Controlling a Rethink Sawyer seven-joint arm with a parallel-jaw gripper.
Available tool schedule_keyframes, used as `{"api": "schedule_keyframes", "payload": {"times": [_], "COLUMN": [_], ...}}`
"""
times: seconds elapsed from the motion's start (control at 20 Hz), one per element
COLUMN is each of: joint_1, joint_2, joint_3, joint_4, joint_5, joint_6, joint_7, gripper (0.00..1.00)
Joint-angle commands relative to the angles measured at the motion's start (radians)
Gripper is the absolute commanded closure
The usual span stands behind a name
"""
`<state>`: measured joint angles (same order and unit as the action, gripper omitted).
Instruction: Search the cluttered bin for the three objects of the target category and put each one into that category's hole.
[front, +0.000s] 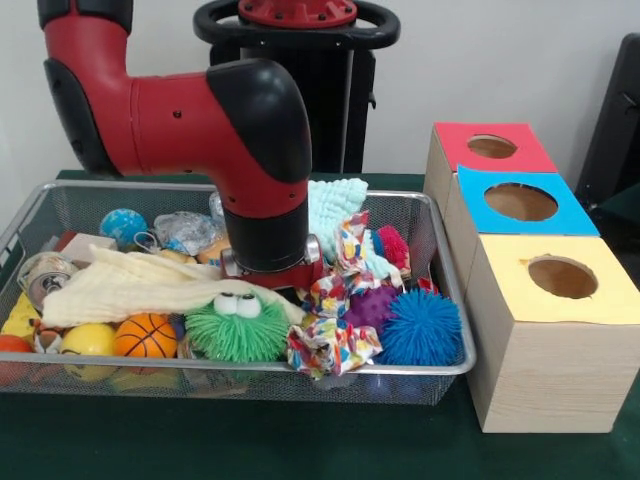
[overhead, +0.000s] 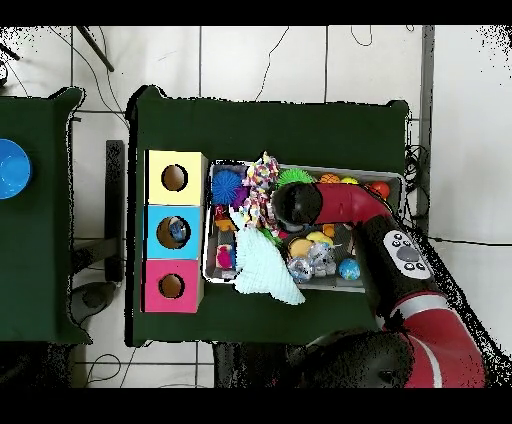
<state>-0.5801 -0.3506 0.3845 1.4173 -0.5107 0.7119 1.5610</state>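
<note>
Arm low over the wire bin (front: 440, 368), wrist housing sunk among the clutter; gripper (front: 272, 268) buried behind the black cuff, so whether it is clenched or released cannot be told from either view.

Bin contents: cream cloth (front: 130, 285) draped across the middle, green googly-eyed spiky ball (front: 238, 328), blue spiky ball (front: 421, 327), small basketball (front: 146, 336), yellow ball (front: 88, 340), crumpled patterned wrappers (front: 330, 345) at the near rim, pale teal cloth (front: 336, 203) hanging over the far rim.

One crinkly clear plastic piece (front: 183, 231) with blue marks lies near the far wall, just beside the arm, partly under the cuff's edge. From above, two such pieces seem to sit together there (overhead: 310, 262), though that is hard to separate.

Blue-panelled hole (front: 521, 202) is the middle box of three, between red and yellow. Overhead shows something pale and bluish inside it (overhead: 177, 231).

Judgement: probably one piece delivered, two left in the bin.
</note>
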Motion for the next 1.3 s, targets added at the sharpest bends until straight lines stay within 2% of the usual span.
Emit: {"api": "schedule_keyframes", "payload": {"times": [0.05, 0.2, 0.4, 0.6, 0.85, 1.0, 1.3], "joint_1": [0.046, 0.059, 0.067, 0.065, 0.003, -0.004, -0.001], "joint_2": [-0.099, -0.121, -0.157, -0.229, -0.323, -0.353, -0.299], "joint_3": [-0.139, -0.167, -0.204, -0.244, -0.254, -0.27, -0.306], "joint_4": [-0.173, -0.143, -0.077, 0.036, 0.205, 0.255, 0.268], "joint_5": [0.048, 0.058, 0.058, 0.051, 0.054, 0.049, 0.041], "joint_6": [-0.008, 0.003, -0.034, -0.071, -0.137, -0.162, -0.228], "joint_7": [0.297, 0.31, 0.318, 0.321, 0.269, 0.265, 0.289], "gripper": [1.0, 1.0, 1.0, 1.0, 1.0, 1.0, 1.0]}}
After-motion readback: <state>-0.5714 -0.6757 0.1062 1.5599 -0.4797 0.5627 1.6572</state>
